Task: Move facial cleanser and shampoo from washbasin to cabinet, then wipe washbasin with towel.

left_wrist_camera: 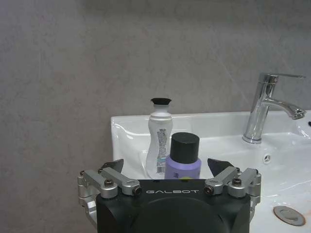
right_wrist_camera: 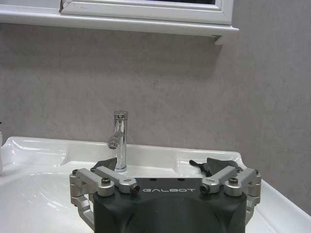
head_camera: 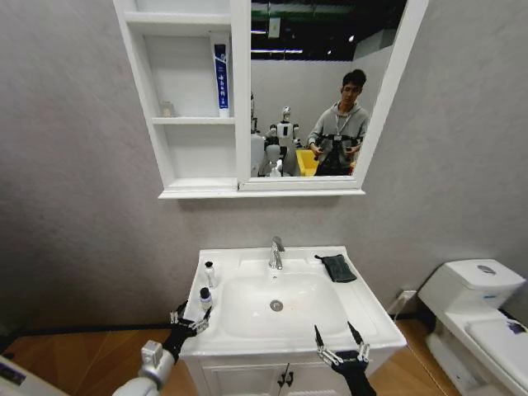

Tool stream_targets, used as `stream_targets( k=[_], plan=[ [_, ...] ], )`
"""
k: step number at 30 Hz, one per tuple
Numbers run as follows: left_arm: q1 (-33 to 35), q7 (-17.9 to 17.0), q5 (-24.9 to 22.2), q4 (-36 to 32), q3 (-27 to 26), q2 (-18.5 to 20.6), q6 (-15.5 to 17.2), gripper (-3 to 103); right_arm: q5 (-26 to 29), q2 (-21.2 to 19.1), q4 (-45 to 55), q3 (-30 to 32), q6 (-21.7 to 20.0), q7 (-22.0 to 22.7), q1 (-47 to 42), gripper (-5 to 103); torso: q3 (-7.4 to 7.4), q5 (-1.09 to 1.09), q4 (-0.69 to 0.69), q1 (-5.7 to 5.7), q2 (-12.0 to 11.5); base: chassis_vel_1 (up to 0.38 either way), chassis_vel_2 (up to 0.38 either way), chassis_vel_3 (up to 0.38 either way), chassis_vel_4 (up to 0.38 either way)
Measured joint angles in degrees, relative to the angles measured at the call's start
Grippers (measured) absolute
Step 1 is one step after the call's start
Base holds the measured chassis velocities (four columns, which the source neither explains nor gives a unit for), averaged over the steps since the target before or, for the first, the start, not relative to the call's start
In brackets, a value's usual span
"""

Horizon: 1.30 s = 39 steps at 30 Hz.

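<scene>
On the washbasin [head_camera: 247,262] left ledge stand a lavender bottle [left_wrist_camera: 183,156] with black cap and, behind it, a white bottle [left_wrist_camera: 159,141]. The left gripper [head_camera: 190,318], marked GALBOT, is spread wide just before the lavender one, holding nothing. The right gripper [head_camera: 341,345] hangs open at the front edge. The dark towel [head_camera: 337,267] lies right of the tap [head_camera: 276,252].

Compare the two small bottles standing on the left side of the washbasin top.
The white bottle is taller and slimmer; the purple bottle is shorter and stouter. The white bottle has a small flared black cap, the purple bottle a wide black one. The white bottle stands nearer the wall, the purple bottle nearer the open left gripper. Both stand upright on the washbasin.
</scene>
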Motion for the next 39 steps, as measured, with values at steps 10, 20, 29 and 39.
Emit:
stream_targets(
  k=[10,20,29,39],
  plan=[
    [-0.9,0.0,0.8,0.7,0.4,1.0,0.9,98,0.8,0.0,0.5,0.5,-2.4,2.0,0.9,100,-0.01,0.0,0.01,0.0,0.0,0.0,0.0,0.0,0.0],
    [-2.2,1.0,2.5,2.0,4.3,0.3,0.3,98,0.8,0.5,0.1,1.4,-2.6,2.7,0.5,100,0.0,0.0,0.0,0.0,0.0,0.0,0.0,0.0,0.0],
    [-7.2,0.6,3.3,7.7,6.0,-1.5,-1.4,98,0.8,0.8,0.8,2.3,-2.2,2.9,-1.4,100,-0.01,0.0,0.0,0.0,0.0,0.0,0.0,0.0,0.0],
    [-9.0,0.8,4.4,10.1,5.7,-2.2,-2.0,73,0.9,0.8,1.5,2.7,-2.2,3.4,-2.2,100,0.0,0.0,0.01,0.0,0.0,0.0,0.0,0.0,0.0]
  ],
)
